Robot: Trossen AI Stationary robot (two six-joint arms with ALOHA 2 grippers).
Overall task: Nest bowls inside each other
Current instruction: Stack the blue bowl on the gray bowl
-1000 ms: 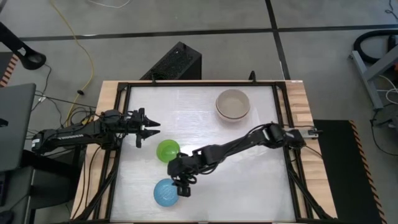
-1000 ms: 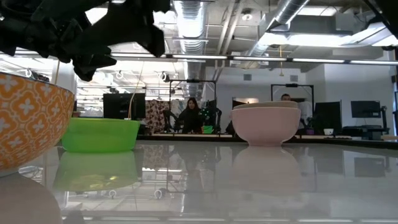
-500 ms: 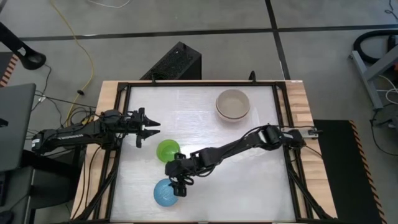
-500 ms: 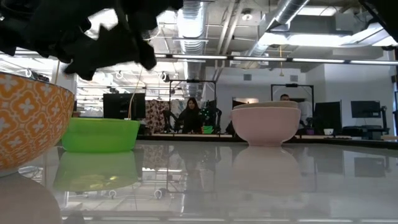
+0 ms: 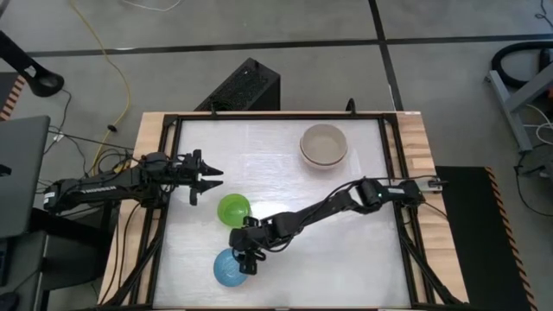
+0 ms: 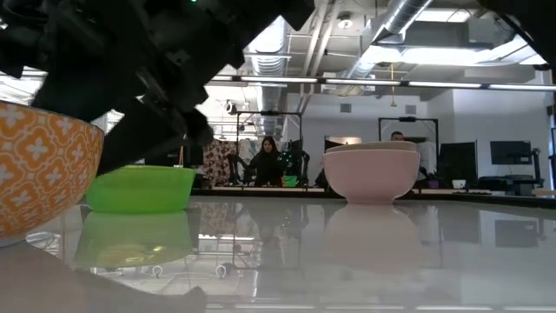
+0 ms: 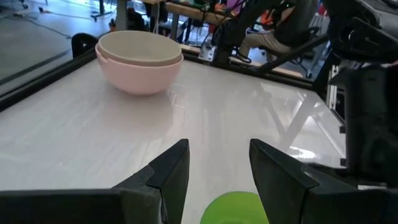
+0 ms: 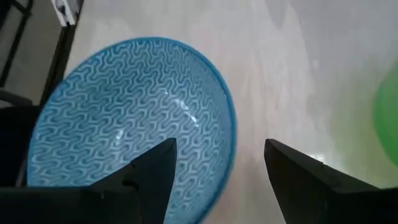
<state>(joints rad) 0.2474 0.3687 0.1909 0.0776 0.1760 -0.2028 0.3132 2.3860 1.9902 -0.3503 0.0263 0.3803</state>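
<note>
A small bowl [image 5: 227, 269], blue with a wave pattern inside [image 8: 124, 124] and orange-patterned outside [image 6: 35, 174], sits on its base near the table's near edge. My right gripper [image 5: 248, 262] is open just above its right rim [image 8: 230, 124], one finger over the inside and one outside [image 8: 217, 180]. The green bowl [image 5: 233, 209] stands a little farther back. At the far right a cream bowl sits nested in a pink bowl [image 5: 324, 144]. My left gripper [image 5: 210, 180] waits open at the table's left side, pointing level toward the green bowl [image 7: 236, 208].
A black frame [image 5: 390, 173] runs round the white tabletop. Bare table lies between the green bowl and the pink bowl [image 6: 372, 172] and along the right half. People sit in the room beyond the far edge.
My right gripper has sunk toward the blue bowl's right rim and shifted slightly toward the table's left edge, its arm stretching lower over the table. The bowls and my left arm have kept still.
</note>
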